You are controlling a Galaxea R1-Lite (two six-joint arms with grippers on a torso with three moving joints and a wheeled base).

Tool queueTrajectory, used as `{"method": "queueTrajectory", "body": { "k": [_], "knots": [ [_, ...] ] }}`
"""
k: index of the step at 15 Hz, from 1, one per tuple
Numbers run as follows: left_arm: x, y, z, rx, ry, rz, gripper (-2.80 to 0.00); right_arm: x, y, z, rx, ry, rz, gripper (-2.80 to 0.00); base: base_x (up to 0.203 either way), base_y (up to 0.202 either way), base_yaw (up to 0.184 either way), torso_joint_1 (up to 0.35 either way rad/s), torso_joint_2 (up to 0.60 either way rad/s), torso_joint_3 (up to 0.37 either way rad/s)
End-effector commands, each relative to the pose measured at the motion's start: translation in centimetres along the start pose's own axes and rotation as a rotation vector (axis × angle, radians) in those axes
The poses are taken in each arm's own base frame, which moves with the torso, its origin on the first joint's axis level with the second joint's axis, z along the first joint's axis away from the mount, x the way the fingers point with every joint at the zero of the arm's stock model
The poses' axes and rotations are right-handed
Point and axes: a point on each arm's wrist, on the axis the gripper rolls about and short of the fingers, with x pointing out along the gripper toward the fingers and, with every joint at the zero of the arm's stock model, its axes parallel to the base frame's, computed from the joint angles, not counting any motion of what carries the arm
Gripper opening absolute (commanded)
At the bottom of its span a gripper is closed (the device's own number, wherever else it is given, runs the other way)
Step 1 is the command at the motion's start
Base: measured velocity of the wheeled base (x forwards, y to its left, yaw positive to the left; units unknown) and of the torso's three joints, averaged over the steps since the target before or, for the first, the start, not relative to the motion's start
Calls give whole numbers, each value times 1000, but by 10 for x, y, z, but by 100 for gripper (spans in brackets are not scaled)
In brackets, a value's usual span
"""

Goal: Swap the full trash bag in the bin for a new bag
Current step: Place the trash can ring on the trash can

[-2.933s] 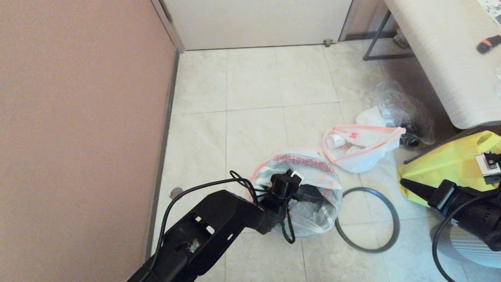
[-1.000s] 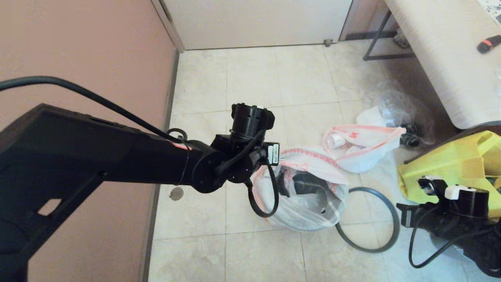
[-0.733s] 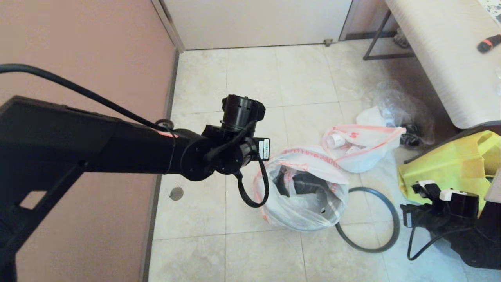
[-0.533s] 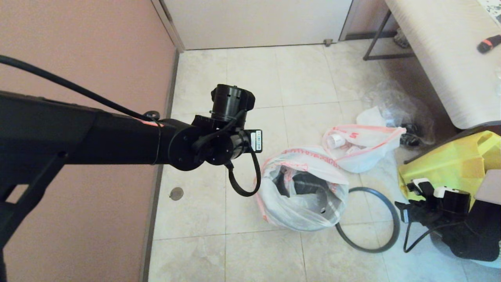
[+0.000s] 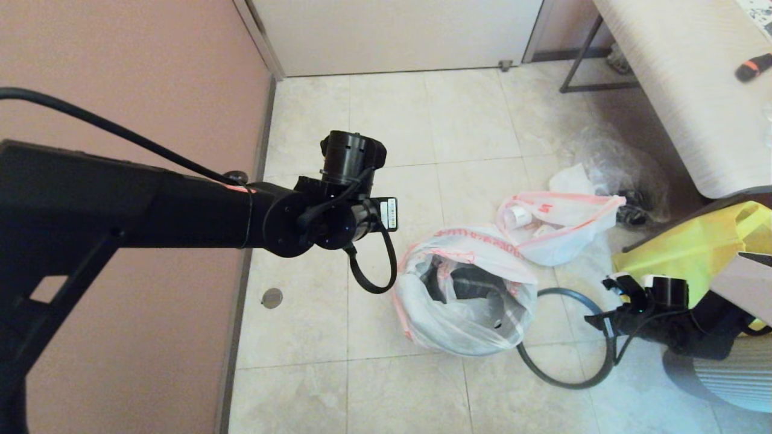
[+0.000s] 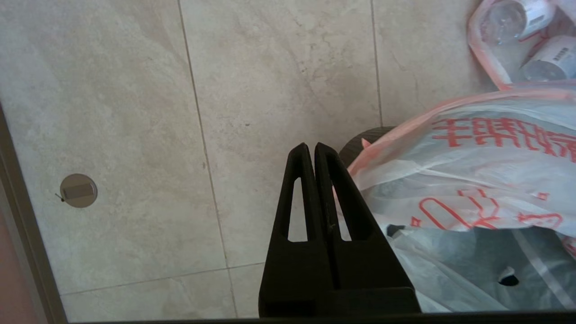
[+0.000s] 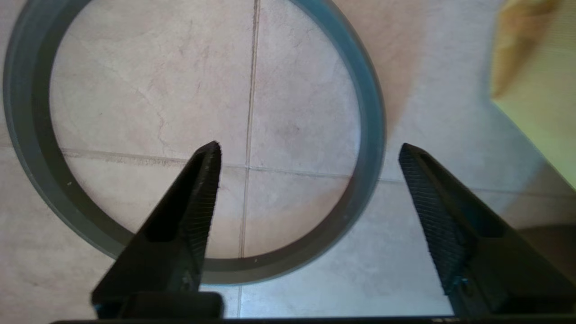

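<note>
my right gripper (image 7: 306, 180) hangs released over the hoop (image 5: 594, 367), straddling its edge to grab it. my left gripper (image 6: 311, 155) is clenched empty beside the bin (image 5: 476, 289), which wears the new bag (image 5: 446, 319).

Three plastic bags are on the floor: one new bag (image 5: 464, 298) with red print lining the single black bin (image 6: 357, 143), one full trash bag (image 5: 558, 226) with pink-red edges holding at least two clear plastic bottles with white labels, and one clear bag (image 5: 615, 166) behind it. There is one dark grey hoop (image 5: 567, 337), one yellow tote (image 5: 693, 253), one round metal floor plate (image 5: 272, 297), and one black-and-red object (image 5: 753, 66) on the surface (image 5: 681, 90). Two claws are in view, the left claw (image 6: 311, 150) and the right claw (image 7: 308, 153).
</note>
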Motion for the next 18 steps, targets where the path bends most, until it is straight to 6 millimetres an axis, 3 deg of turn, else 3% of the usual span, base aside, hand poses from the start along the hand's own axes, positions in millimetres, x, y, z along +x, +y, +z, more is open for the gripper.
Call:
{"method": "queueTrajectory", "body": {
  "k": [1,9,10,11,15,18],
  "knots": [
    [7,0,-4,1,9,9,-280,12,-6,3,4,13,10,0,0,0,0,0,0,0],
    [19,4,-9,-2,24,31,-280,67,-41,-4,31,82,9,0,0,0,0,0,0,0],
    [19,5,-8,-4,20,32,-280,75,-41,-9,36,104,14,-243,0,0,0,0,0,0],
    [19,5,-8,-4,20,33,-280,83,-42,-15,41,126,20,-280,0,0,0,0,0,0],
    [20,9,-7,-10,18,41,-280,110,-38,-44,50,190,14,-280,0,0,0,0,0,0],
    [13,12,1,-20,-4,48,-280,86,-43,-19,52,183,-3,-280,0,0,0,0,0,0]
  ]
}}
